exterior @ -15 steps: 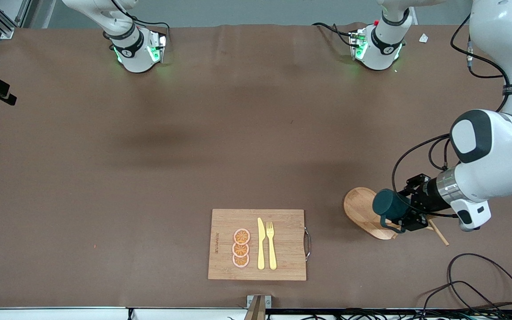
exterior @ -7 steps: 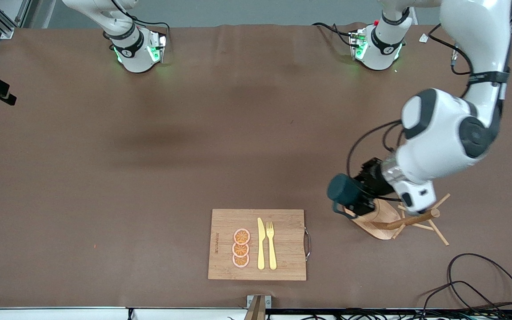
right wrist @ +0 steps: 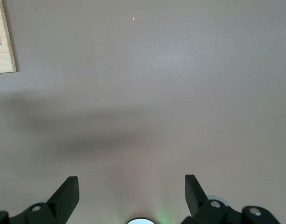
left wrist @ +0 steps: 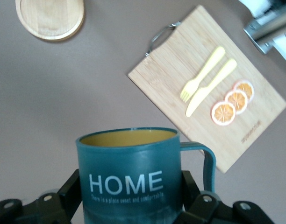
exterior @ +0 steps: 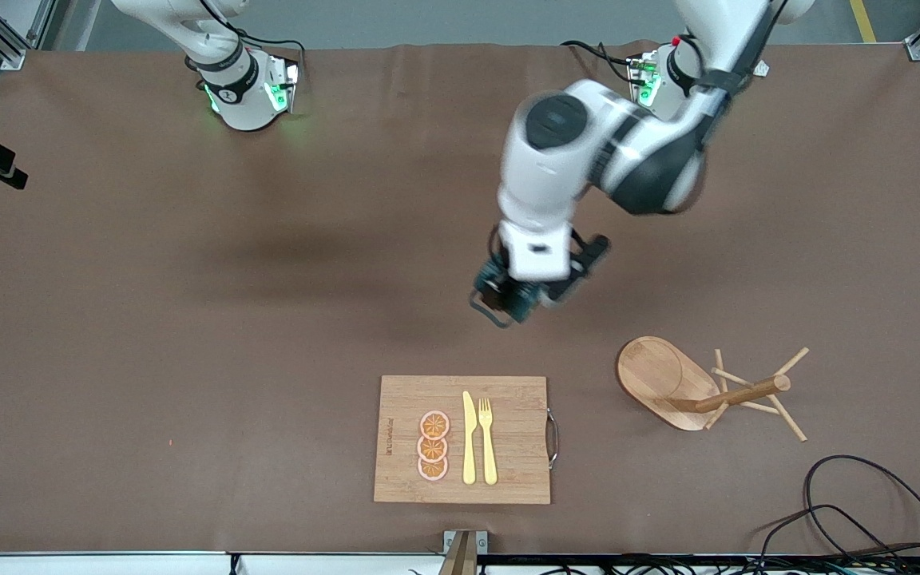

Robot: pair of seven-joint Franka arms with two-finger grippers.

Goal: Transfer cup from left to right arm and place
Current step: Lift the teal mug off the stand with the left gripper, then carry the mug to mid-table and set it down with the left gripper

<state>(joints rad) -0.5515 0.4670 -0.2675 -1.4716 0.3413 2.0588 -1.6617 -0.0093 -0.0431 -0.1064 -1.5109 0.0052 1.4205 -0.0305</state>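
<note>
Teal cup clamped in my left claw over bare bench, right claw wide, waiting; a misaligned handover could drop it.

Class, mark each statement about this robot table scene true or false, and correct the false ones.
1. The left gripper holds the cup. True.
2. The cup hangs on the wooden rack. False: it is in the air, over bare table.
3. The right gripper is open and empty. True.
4. A spoon lies on the board. False: a knife, a fork and orange slices lie there.
</note>
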